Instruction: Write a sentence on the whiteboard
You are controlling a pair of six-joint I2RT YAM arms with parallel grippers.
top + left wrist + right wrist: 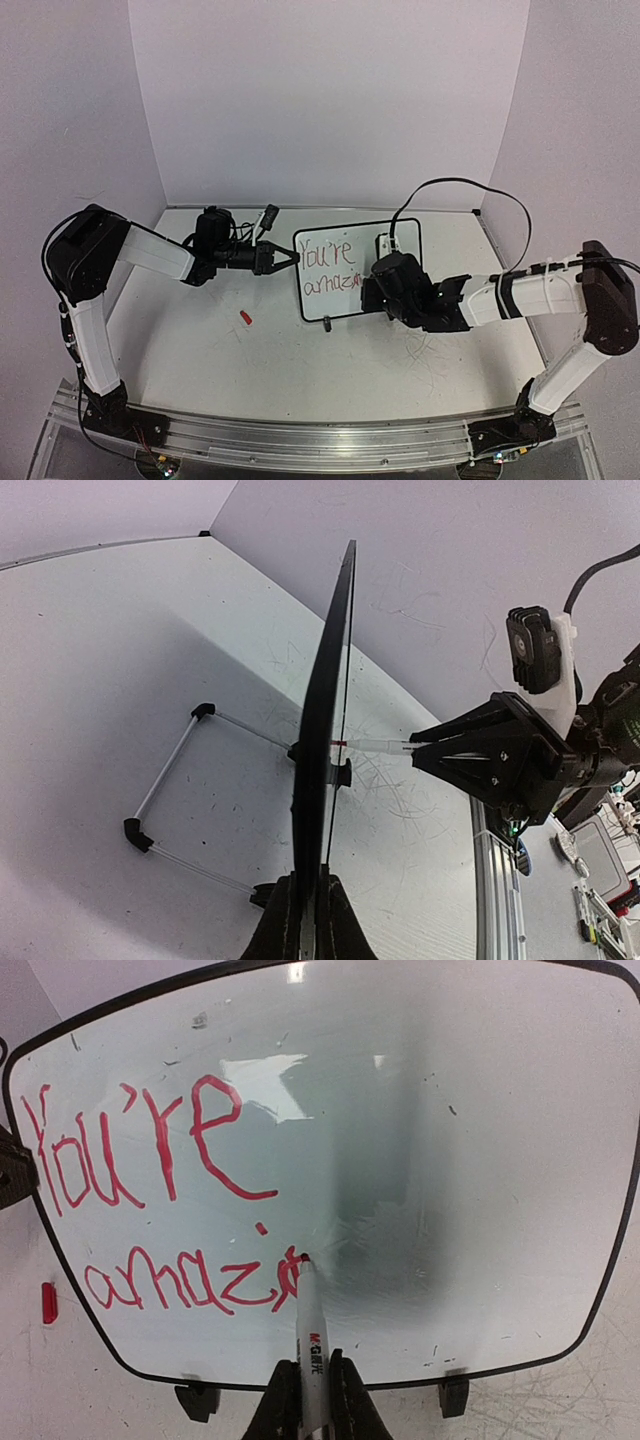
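R claw clenched on white marker pen w/ red tip, a finger on each side of the barrel. Tip touches the small black-framed rectangular whiteboard at the end of the lower line. Red handwritten sentence reads "You're" on top and "amazi" below, filling the board's 9 o'clock half; 3 o'clock half unwritten.

L claw clenched on the board's 9 o'clock edge, one finger per face. Board stands on two black feet, w/ thin wire stand w/ black corners behind it.

Top view: board near centre of scuffed grey-white worktop, L claw at its 9, R claw at approx. its 4. Small red oblong piece lies on worktop at board's 8 o'clock, apart from it.
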